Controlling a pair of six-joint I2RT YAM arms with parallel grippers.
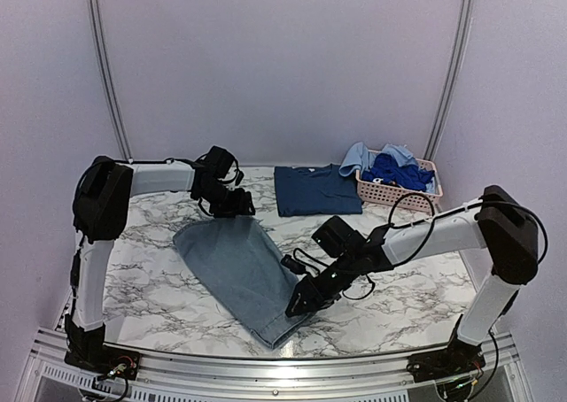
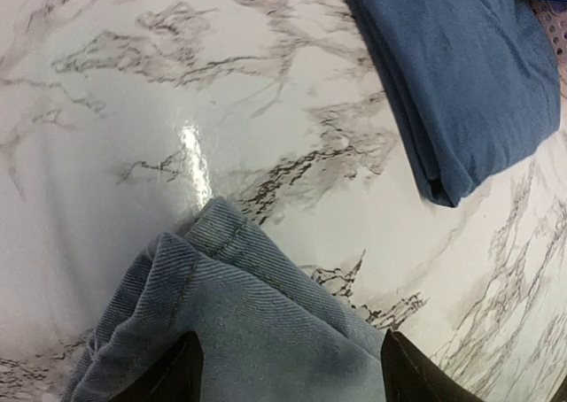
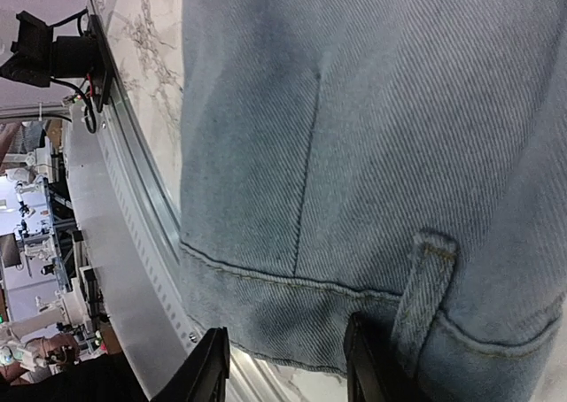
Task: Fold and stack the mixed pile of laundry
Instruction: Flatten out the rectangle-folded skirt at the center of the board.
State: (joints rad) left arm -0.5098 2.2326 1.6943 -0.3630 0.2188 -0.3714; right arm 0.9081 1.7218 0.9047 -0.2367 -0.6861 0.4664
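Denim piece (image 1: 239, 269), light blue, lies spread on the marble-pattern bench (image 1: 151, 287), centre-left, running diagonally from the far left toward the near edge. Navy shirt (image 1: 316, 190) sits folded at the far side, right of centre, apart from the denim. Pink basket (image 1: 416, 194) at far right, just beside the shirt, holds a bright-blue item (image 1: 396, 169). A pale-blue garment (image 1: 356, 157) drapes over its left rim. Plain pale walls (image 1: 283, 57) on three sides, curved metal poles (image 1: 106, 65) in the back corners, aluminium rail (image 1: 266, 367) along the near edge.

Left wrist view only: bunched, seamed denim corner on the glossy bench, with the shirt's folded edge at upper right. Right wrist view only: stitched denim hem with a small sewn loop, the rail beside it, and a cluttered room past the bench edge.

Left arm rises from its near-left base, elbow high, forearm running right. Left fingers (image 1: 239, 205) are down at the denim's far corner. Right arm bends in from the near-right base, forearm angled left and low. Right fingers (image 1: 297, 306) are at the denim's near-right edge.

Both pairs: fingertips show apart with denim between them. Just straddling the cloth, not clamped on either side.
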